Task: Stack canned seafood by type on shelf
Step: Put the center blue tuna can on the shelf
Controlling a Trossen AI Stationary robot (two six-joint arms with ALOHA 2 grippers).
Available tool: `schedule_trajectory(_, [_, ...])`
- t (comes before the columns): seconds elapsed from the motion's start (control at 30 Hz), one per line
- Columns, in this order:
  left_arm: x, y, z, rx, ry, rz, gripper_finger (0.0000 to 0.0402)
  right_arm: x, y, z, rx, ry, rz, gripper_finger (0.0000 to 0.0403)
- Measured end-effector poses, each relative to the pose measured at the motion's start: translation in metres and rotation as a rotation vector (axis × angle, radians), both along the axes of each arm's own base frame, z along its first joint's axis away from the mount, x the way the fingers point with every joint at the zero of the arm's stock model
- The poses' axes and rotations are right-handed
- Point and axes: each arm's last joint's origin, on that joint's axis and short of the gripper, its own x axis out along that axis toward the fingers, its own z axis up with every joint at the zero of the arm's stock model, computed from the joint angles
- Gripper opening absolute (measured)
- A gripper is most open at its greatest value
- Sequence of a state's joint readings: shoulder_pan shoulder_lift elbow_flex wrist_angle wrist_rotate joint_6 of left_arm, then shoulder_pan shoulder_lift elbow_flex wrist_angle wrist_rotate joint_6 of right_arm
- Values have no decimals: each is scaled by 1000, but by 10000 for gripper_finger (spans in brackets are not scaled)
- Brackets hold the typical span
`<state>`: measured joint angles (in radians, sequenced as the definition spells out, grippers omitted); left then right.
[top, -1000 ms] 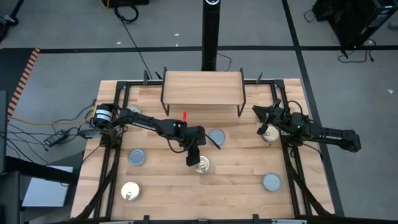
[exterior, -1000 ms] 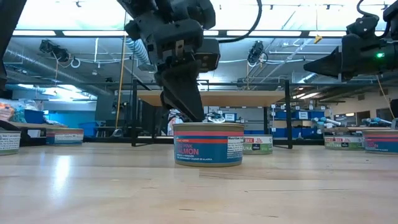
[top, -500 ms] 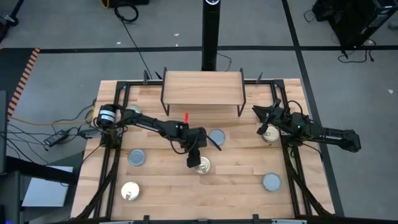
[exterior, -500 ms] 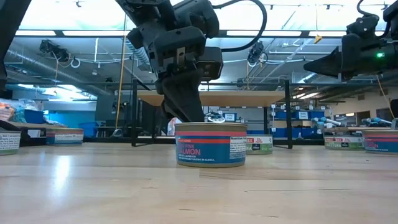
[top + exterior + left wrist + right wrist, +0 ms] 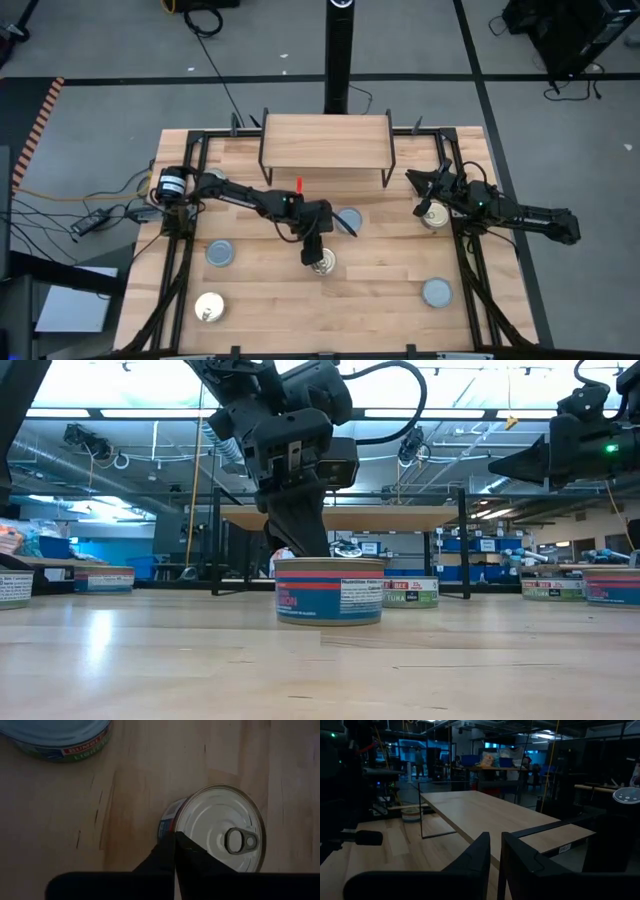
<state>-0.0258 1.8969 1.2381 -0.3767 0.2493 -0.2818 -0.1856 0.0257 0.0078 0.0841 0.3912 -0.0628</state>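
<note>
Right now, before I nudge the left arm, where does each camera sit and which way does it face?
High view: above the table, looking straight down; both arms, the shelf and scattered tins show.
Low view: at tabletop height, looking level across; the left gripper behind the salmon tin.
Left wrist view: looks down past its shut fingers at the same pull-tab tin.
Right wrist view: looks level across the shelf top past its own fingers.
Shared: high, low and left wrist views all show the salmon tin.
</note>
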Motion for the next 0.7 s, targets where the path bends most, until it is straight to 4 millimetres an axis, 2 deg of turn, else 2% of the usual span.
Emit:
schedule_trajectory(0.2, [0,1,6,20,5,-32,2,0,0,0,0,0,0,62])
schedule_trajectory(0.7, [13,18,47,83,-11,-76,1,0,0,0,0,-1,0,62])
